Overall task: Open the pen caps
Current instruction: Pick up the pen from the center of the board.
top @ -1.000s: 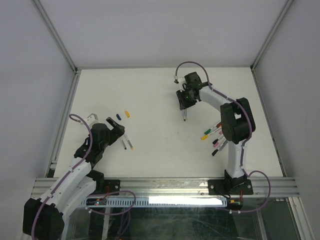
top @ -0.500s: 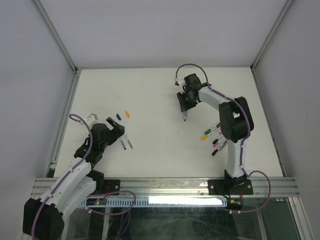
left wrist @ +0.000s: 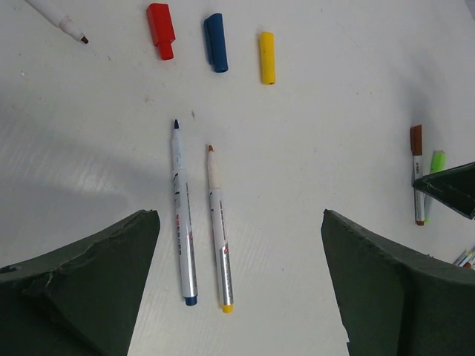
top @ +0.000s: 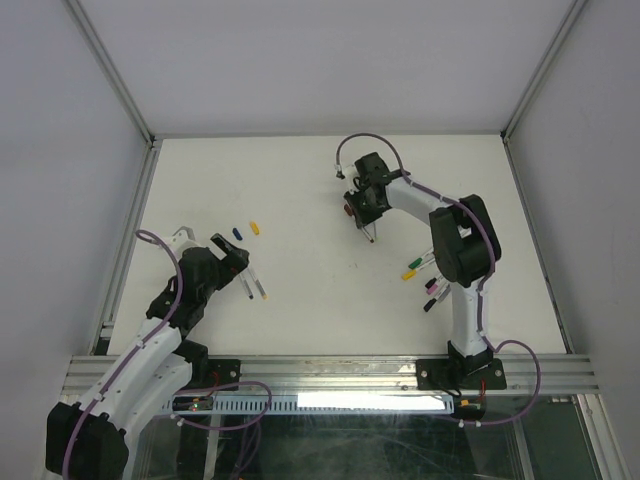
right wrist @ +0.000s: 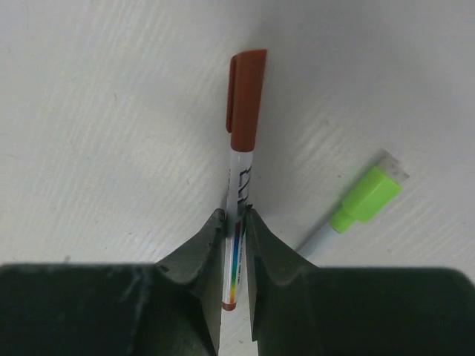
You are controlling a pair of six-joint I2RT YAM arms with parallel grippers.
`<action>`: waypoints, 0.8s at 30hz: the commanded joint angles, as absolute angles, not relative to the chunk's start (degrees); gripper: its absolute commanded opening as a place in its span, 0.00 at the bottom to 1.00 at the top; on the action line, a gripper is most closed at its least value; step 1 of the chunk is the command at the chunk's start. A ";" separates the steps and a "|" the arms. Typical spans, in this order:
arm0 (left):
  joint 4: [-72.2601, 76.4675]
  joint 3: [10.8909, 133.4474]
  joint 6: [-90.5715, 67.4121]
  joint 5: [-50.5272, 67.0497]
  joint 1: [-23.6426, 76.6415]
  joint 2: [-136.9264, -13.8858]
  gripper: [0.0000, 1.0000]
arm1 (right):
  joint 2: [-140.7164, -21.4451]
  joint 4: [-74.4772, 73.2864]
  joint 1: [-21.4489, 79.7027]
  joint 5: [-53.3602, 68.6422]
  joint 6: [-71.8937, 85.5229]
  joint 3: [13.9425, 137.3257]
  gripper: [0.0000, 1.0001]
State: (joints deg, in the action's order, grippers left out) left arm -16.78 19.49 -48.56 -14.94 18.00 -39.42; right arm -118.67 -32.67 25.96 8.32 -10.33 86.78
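My right gripper [right wrist: 235, 219] is shut on the white barrel of a pen with a maroon cap [right wrist: 245, 100]; the cap is on and points away from the fingers. In the top view this gripper [top: 365, 205] is at the table's back middle. A green-capped pen [right wrist: 365, 199] lies just beyond it. My left gripper [left wrist: 239, 222] is open and empty over two uncapped pens [left wrist: 182, 215] [left wrist: 219, 230]. Loose red [left wrist: 160, 30], blue [left wrist: 216, 41] and yellow [left wrist: 267, 57] caps lie beyond them. In the top view the left gripper [top: 235, 262] is at the left.
A third uncapped pen [left wrist: 56, 13] lies at the far left of the left wrist view. Several capped pens [top: 428, 275] lie in a cluster beside the right arm. Metal frame rails [top: 130, 230] and white walls bound the table.
My right gripper has moved a little to the left and turned at the wrist, with the maroon-capped pen now in it. The left arm has barely moved.
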 commanded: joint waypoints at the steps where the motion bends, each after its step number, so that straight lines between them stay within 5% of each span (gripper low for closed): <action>1: -14.84 20.31 -48.17 -14.10 18.07 -38.01 0.94 | -118.26 -33.14 29.08 5.28 -15.05 86.94 0.17; 13: -6.76 17.20 -44.66 -3.49 18.02 -31.50 0.94 | -120.34 -36.99 32.09 5.53 -19.77 88.15 0.32; 24: 32.94 6.27 -53.16 19.27 18.02 -37.31 0.94 | -118.27 -36.97 30.94 10.18 -18.33 87.69 0.01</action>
